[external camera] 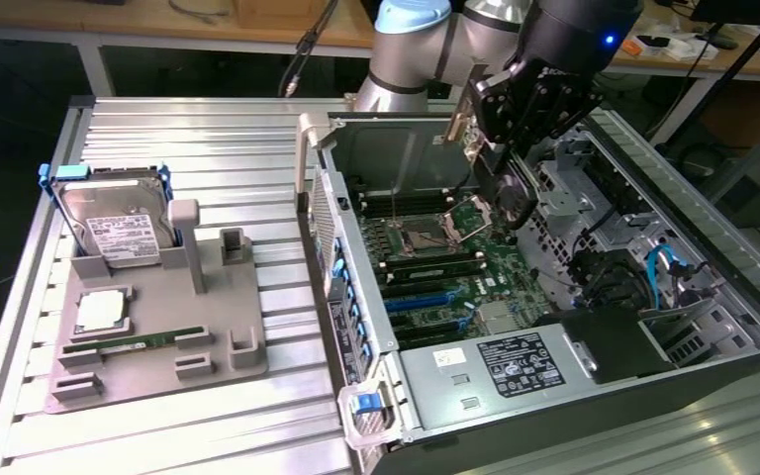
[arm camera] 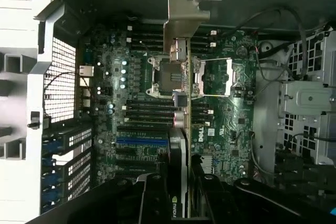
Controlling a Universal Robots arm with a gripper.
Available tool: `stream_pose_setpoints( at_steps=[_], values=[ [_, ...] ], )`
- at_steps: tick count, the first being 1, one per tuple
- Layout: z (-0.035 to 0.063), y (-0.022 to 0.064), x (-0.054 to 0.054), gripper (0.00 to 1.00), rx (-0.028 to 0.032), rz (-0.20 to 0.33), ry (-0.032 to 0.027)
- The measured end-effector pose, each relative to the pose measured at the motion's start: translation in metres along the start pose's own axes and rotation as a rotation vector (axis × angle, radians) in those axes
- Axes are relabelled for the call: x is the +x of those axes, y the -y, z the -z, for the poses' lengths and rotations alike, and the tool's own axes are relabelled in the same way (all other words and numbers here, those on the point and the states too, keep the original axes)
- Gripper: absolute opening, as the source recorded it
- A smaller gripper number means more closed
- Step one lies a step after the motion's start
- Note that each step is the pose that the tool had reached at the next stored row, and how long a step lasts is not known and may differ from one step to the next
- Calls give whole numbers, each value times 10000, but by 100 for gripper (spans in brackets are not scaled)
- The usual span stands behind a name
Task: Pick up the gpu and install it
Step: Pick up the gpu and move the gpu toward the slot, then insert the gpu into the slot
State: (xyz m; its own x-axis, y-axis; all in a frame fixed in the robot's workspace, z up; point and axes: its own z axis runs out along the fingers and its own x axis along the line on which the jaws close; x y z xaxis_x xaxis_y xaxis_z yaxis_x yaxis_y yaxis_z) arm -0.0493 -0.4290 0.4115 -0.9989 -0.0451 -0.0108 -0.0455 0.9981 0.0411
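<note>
Pinching the gpu (arm camera: 182, 114) edge-on above the motherboard (arm camera: 226, 119) in the open case (external camera: 697, 247), the tool (arm camera: 181, 184) should likely hold it upright, square to the blue slot (arm camera: 142, 142), with the bracket toward the rear wall.

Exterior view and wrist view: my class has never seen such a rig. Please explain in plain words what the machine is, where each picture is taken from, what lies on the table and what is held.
The machine is a robot arm ending in a two-fingered pincer. The exterior view comes from a camera off the arm, looking down on a metal table. The wrist view comes from a camera on the arm itself, looking along the pincer into an open computer case. On the table sits a grey holder with a hard drive and a memory stick. The pincer is closed on the gpu, a thin card seen edge-on, above the motherboard.
</note>
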Motion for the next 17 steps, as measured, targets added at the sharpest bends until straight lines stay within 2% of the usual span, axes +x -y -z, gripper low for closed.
stream_pose_setpoints(
  at_steps=[14, 17],
  values=[
    [-1, 0, 0, 27, 0, 0, 2],
    [-1, 0, 0, 27, -1, 181, -5]
  ],
)
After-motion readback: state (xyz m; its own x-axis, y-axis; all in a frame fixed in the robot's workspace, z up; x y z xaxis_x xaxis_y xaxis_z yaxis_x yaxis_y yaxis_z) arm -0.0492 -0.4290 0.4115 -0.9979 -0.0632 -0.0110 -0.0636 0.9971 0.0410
